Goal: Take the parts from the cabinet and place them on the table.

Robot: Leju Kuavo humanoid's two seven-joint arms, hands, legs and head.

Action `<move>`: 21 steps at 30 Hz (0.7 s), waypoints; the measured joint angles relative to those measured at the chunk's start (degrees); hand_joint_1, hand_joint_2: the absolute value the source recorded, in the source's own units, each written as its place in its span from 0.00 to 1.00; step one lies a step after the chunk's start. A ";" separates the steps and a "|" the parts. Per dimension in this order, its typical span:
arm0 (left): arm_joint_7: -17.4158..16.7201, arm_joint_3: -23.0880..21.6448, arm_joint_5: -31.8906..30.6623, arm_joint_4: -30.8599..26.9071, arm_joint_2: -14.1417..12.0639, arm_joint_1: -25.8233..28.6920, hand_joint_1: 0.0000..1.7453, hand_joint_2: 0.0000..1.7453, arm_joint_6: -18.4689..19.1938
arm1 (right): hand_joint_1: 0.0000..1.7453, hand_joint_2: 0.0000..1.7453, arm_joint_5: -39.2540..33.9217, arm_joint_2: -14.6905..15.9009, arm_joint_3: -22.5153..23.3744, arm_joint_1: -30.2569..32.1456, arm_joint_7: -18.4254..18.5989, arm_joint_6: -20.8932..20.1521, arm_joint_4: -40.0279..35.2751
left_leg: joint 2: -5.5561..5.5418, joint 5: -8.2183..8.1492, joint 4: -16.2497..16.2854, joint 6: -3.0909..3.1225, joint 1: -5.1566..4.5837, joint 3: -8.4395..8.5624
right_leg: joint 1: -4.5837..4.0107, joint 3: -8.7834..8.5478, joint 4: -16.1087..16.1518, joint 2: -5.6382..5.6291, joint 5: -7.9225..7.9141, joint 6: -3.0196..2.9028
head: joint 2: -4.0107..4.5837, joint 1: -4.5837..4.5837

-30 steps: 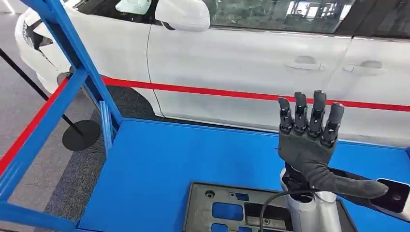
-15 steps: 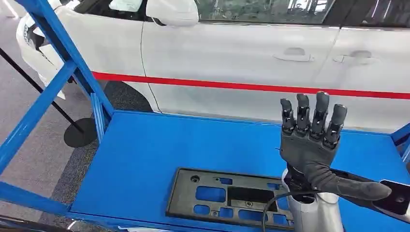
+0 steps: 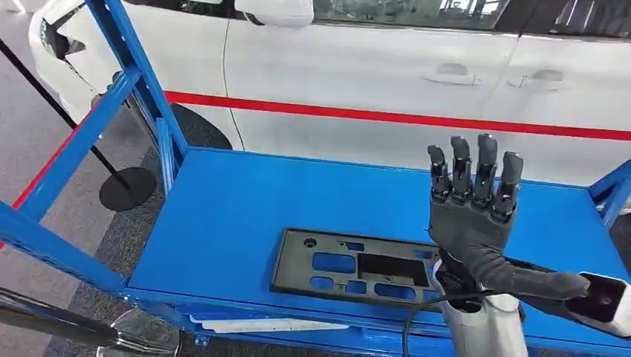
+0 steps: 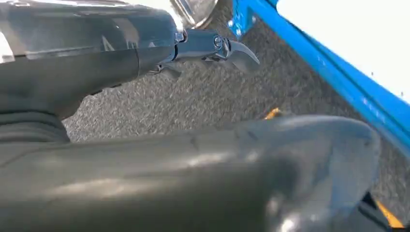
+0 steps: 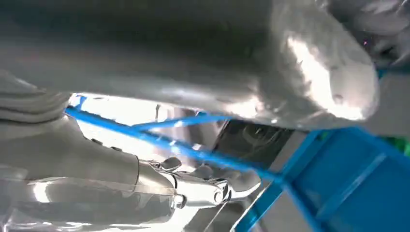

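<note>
A flat black part [image 3: 357, 268] with several rectangular cutouts lies on the blue cabinet shelf [image 3: 245, 201], near its front edge. My right hand [image 3: 472, 216] is raised over the part's right end, fingers straight and apart, thumb out to the side, holding nothing. The wrist hides the part's right end. In the right wrist view the right hand [image 5: 193, 186] is spread in front of the blue frame [image 5: 338, 183]. My left hand [image 4: 203, 48] hangs over grey carpet beside a blue frame bar [image 4: 338, 82], with nothing in it.
A white car [image 3: 372, 67] stands right behind the cabinet, with a red barrier belt [image 3: 372, 115] across it. Blue uprights [image 3: 138, 74] rise at the shelf's left end. A black stanchion base [image 3: 126, 187] sits on the carpet at left.
The whole picture has shifted, so the camera moved: the shelf's front edge and the full black part now show. My right hand keeps the same spread, raised pose.
</note>
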State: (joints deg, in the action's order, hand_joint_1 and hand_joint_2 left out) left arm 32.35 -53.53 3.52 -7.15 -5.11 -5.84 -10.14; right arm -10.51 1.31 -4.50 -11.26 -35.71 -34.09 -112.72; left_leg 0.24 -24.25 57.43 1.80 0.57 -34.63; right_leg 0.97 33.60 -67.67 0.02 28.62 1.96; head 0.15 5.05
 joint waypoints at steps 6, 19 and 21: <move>-1.75 -0.02 -0.04 0.00 0.09 0.05 0.00 0.00 -0.22 | 0.00 1.00 -1.12 5.03 -4.70 0.58 3.85 7.20 7.21 | 0.01 1.86 -0.13 -2.09 -0.16 -0.43 | -0.74 -7.15 12.44 0.08 1.24 -2.12 | 0.00 0.02; -1.99 -0.98 -0.04 0.13 0.13 0.88 0.00 0.00 -0.57 | 0.00 1.00 17.46 8.13 -12.98 2.20 1.75 24.14 16.13 | -0.31 -2.74 1.10 -1.42 -0.42 2.94 | -1.04 -3.68 10.20 0.59 -0.06 -2.30 | 0.00 0.02; -1.92 -1.01 -0.07 0.13 0.13 0.88 0.00 0.00 -0.57 | 0.00 1.00 25.44 8.49 -13.89 2.33 0.68 31.70 16.11 | -0.32 -2.56 0.87 -1.01 -0.27 2.76 | -1.15 -3.53 10.21 0.59 -0.17 -1.88 | 0.00 0.02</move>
State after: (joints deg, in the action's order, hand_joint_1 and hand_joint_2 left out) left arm 30.43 -54.53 3.45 -7.02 -4.98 -4.95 -10.71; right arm 14.92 9.79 -18.38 -8.93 -35.04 -2.39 -96.61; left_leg -0.08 -26.81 58.30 0.79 0.29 -31.87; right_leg -0.18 30.07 -57.46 0.61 28.45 0.08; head 0.15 5.07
